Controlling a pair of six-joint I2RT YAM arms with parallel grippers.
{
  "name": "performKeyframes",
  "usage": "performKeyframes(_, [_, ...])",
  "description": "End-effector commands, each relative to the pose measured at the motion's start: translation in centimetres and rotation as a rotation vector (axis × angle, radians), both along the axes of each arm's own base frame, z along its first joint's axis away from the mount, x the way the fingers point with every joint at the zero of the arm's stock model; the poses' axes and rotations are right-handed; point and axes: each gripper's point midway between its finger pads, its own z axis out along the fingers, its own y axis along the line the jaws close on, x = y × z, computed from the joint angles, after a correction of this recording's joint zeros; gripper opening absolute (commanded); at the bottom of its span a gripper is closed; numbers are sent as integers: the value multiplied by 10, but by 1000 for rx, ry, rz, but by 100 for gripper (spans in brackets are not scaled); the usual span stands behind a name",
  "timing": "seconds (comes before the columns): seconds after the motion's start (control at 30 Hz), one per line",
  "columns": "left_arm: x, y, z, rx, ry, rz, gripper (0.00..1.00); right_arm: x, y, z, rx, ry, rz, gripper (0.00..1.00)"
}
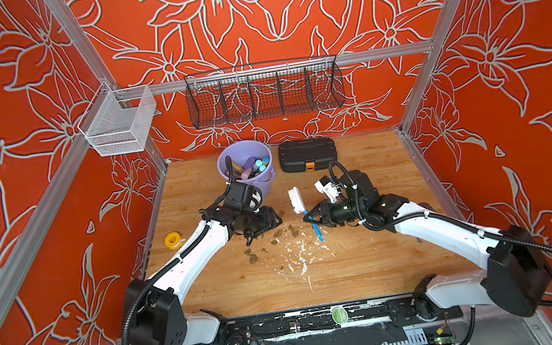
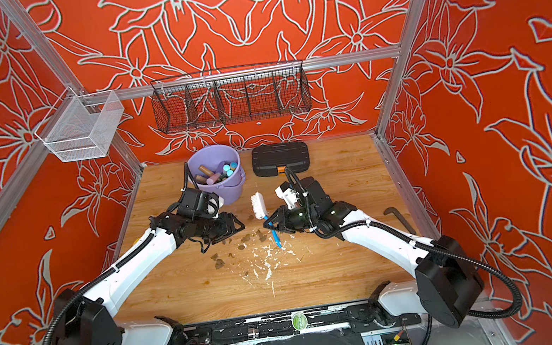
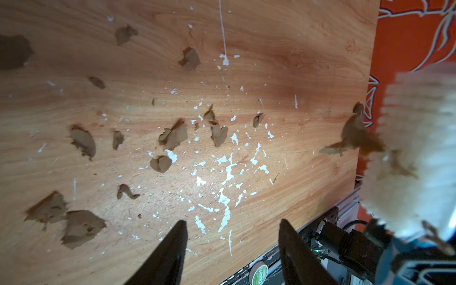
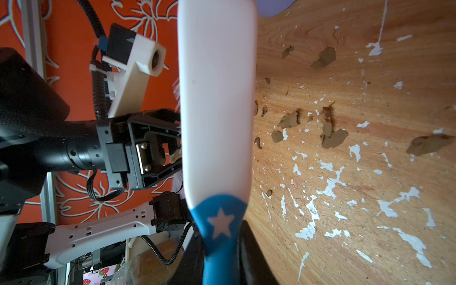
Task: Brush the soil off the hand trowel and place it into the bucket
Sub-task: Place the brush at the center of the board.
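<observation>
I work over one wooden desk [image 1: 374, 270], its grain scarred with white flecks. One lavender plastic bucket [image 1: 265, 184], round and tapered, stands at the far edge. Just right of the bucket lies one black ribbed case [image 1: 307, 154] with an orange latch.

In front of the bucket my left jaws hang spread, with nothing between them. Further right of the bucket my right jaws pinch the blue handle of one white brush [image 1: 296, 200]. Its bristles are a blur in the left wrist view, with brown bits stuck on.

Inside the bucket I count at least four handle ends [image 1: 251, 168], wooden, purple and teal. The blades are hidden, so I cannot tell which is the hand trowel.

More than a dozen flat, ragged brown clumps of soil [image 3: 174, 134] lie on the desk in front of the bucket, beneath my jaws.
</observation>
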Motion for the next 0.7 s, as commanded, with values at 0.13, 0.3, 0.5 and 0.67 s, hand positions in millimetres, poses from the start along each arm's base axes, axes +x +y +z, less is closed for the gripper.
performKeyframes(0.13, [13, -37, 5, -63, -49, -169, 65, -1, 10, 19, 99, 18, 19, 0])
performKeyframes(0.3, [16, -47, -1, -51, -55, -215, 66, -2, 9, 13, 84, 35, 20, 0])
performKeyframes(0.5, [23, -43, 1, -23, -81, -197, 65, -6, 8, 6, 63, 54, 24, 0])
performKeyframes(0.67, [31, -34, 8, 37, -126, -163, 60, -9, 8, 4, 63, 68, 34, 0])
